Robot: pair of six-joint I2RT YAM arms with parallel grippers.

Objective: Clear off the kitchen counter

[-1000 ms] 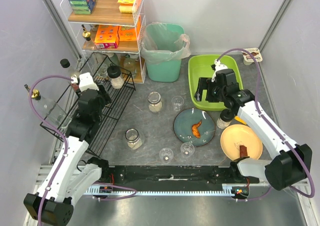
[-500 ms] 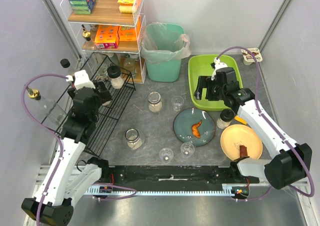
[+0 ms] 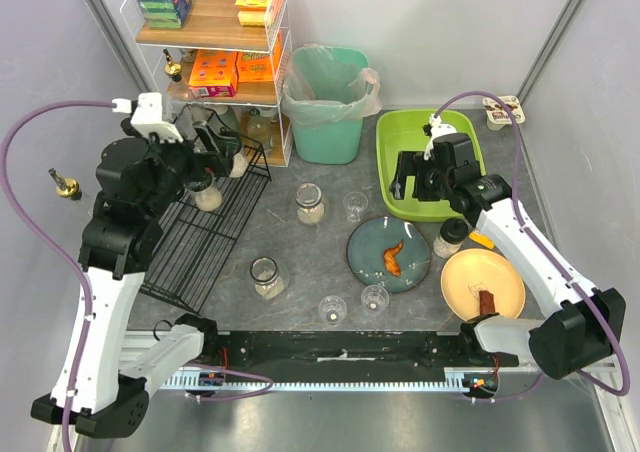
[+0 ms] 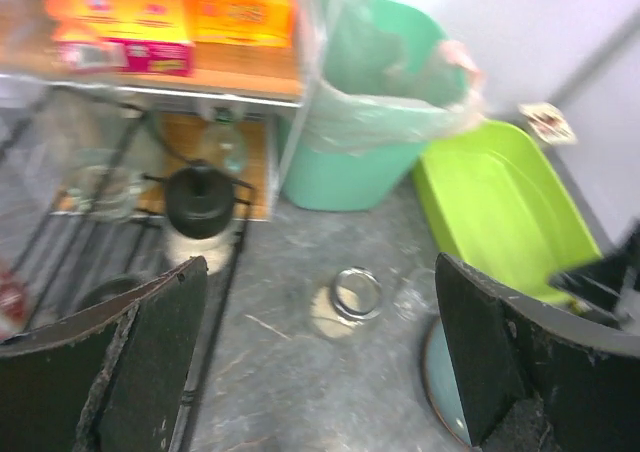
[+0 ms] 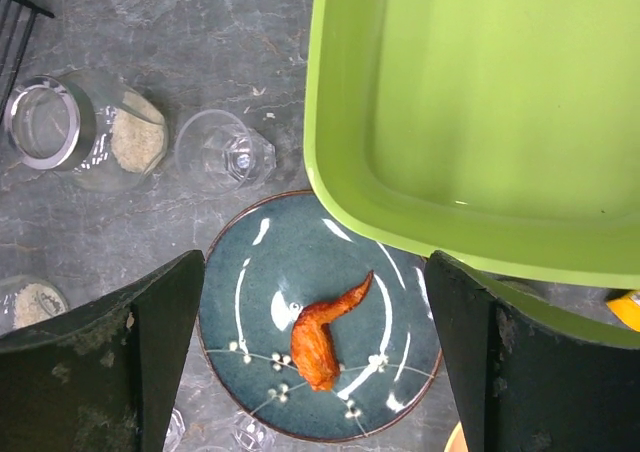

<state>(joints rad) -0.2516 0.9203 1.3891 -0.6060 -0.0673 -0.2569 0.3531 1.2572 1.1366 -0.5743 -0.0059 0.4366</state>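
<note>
1. Locate the kitchen counter [image 3: 300, 247], the wide dark-grey mottled stone-pattern surface. It lies under every item below. Use the round dark-teal glazed plate [image 3: 372, 267], at its middle right, as your reference.
2. The black wire rack [image 3: 200, 242] lies well left of the plate.
3. The mint-green bin with a clear plastic liner [image 3: 325, 112] stands behind the plate and to its left.
4. The lime-green rectangular plastic tub [image 3: 392, 142] sits just behind the plate. In the right wrist view, its near rim overlaps the plate's edge.
5. The round orange plate [image 3: 470, 272] lies just right of the teal plate.
6. The right gripper [image 5: 315, 262] hangs over the seam between the teal plate and the tub. Its jaws are spread wide and hold nothing.
7. The left gripper [image 4: 320, 262] is raised over the rack's far end, well left of the plate. Its jaws are also wide apart and hold nothing.
8. Two clear glass jars with pale grain stand left of the plate: one at the rear [image 3: 310, 204], one at the front [image 3: 266, 277].
9. A black-lidded jar [image 3: 450, 237] touches or nearly touches the plate's right edge.
10. A clear tumbler [image 3: 355, 206] stands just behind the plate.
11. An orange-brown chicken wing [image 3: 393, 257] lies on the plate's centre.
</note>
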